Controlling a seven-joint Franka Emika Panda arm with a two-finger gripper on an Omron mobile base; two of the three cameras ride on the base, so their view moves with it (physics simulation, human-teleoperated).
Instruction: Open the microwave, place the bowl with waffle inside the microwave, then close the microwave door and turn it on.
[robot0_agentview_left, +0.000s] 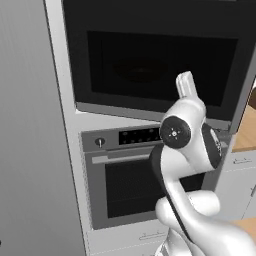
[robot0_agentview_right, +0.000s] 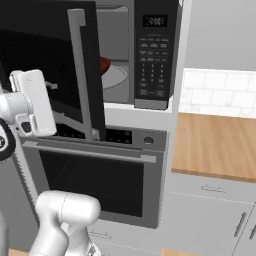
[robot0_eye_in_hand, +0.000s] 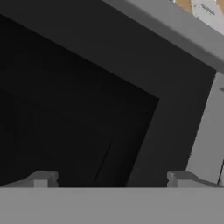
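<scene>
The microwave sits built into a grey cabinet column above a silver oven. The door stands partly open, hinged on its left and swung out toward the robot, so that in the right base view its grey handle runs upright along the free edge, with the grey cavity showing past it. Inside, the bowl rests on the pale round turntable; just its reddish-brown edge shows beside the door's edge, and the waffle cannot be made out. The black keypad fills the right side of the microwave, with a small display at its top.

In the left base view the door appears broadside, its dark window spanning most of the frame, with grey trim along its bottom edge and the oven below it.

The hand is close to the door's outer face, its fingers spread wide with nothing between them. In the hand view the dark glass lies straight ahead and the handle runs slantwise across the top right corner. The fingers do not touch the glass as far as can be told.

To the right of the oven a wooden tabletop runs below a white tiled wall, with pale drawers beneath.
</scene>
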